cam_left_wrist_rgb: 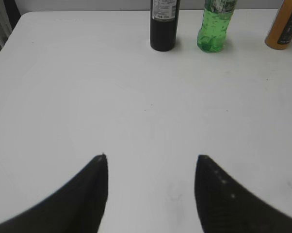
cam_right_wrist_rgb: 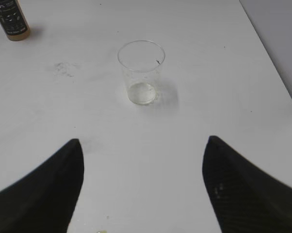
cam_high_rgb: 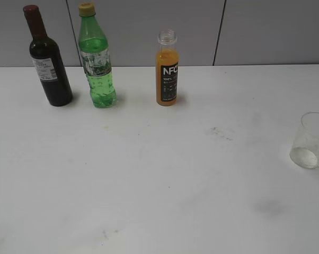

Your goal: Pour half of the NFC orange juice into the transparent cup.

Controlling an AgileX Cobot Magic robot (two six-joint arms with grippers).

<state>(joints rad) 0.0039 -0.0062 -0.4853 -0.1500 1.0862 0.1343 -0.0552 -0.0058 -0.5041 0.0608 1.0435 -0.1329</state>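
Scene: I look across a white desk [cam_high_rgb: 149, 185] toward a grey wall. Neither arm shows in the exterior view.
Juice: the juice [cam_high_rgb: 167, 69] stands at the back of the desk, a little right of centre, orange liquid filling it up to the shoulder, black label reading "NFC" facing me.
Juice axis: its long axis is vertical, neck pointing straight up. The neck looks clear and uncapped, so I judge it ready to pour.
Cup: the cup [cam_high_rgb: 312, 140] stands upright at the right edge of the exterior view, mouth up, well apart from the juice. It looks empty, apart from a small dark speck near the rim that I cannot identify.
Other bottles: a wine bottle [cam_high_rgb: 47, 58] and a green bottle [cam_high_rgb: 97, 58] stand near each other at the back left, to the left of the juice.
Left gripper: the left gripper [cam_left_wrist_rgb: 151, 194] hovers over bare desk, fingers spread, holding nothing. The juice sits at the far right corner of its view.
Right gripper: the right gripper [cam_right_wrist_rgb: 143, 189] is also spread wide and empty. The cup lies ahead of it and centred between its fingers, not touching them.
Step in hand: nothing is grasped yet, so I judge the task at its very start, the approach.
Next move: I need one gripper to reach the juice, close around its body below the neck, then carry it to the cup, keeping it upright on the way.
Risk: the bottle is slim and tall, so a sideways nudge could tip it.
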